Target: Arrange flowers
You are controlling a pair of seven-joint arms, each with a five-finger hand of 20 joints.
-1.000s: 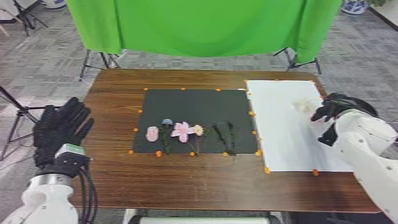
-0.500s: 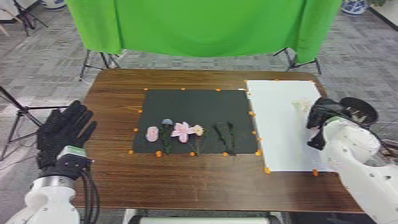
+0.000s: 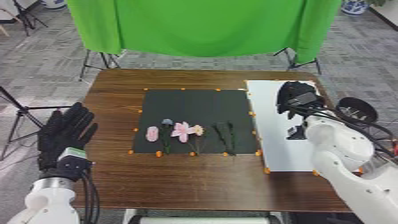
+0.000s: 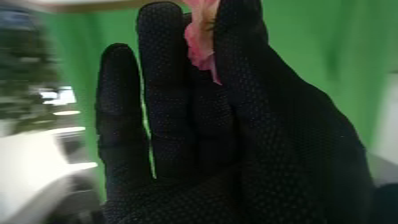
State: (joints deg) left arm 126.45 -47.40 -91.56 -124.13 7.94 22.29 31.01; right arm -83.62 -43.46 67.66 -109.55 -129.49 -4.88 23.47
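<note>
The work looked to be at a single stem: the right hand (image 3: pixel 296 95) was over the far part of the white sheet (image 3: pixel 280 156), pinching pink petals (image 4: pixel 202 42) between thumb and fingers, though the crowded wrist view left the exact grip hard to judge. The left hand (image 3: pixel 60 142) waited beside the table (image 3: pixel 178 185), its fingers straight and a little spread.

On the black mat (image 3: pixel 182 106), the remaining flowers lay in a loose row — a round pink bloom (image 3: pixel 152 133), a blue one (image 3: pixel 167 122), a pink lily (image 3: pixel 182 131) and a pale peach flower (image 3: pixel 197 130), with dark green stems (image 3: pixel 229 136) at the end. A dark round container (image 3: pixel 357 109) stood just off the table's right side.

The next move, I judged, called for settling the held flower at its chosen spot — turned so its petals were not crushed — then easing the pinch and going to the mat for another.
</note>
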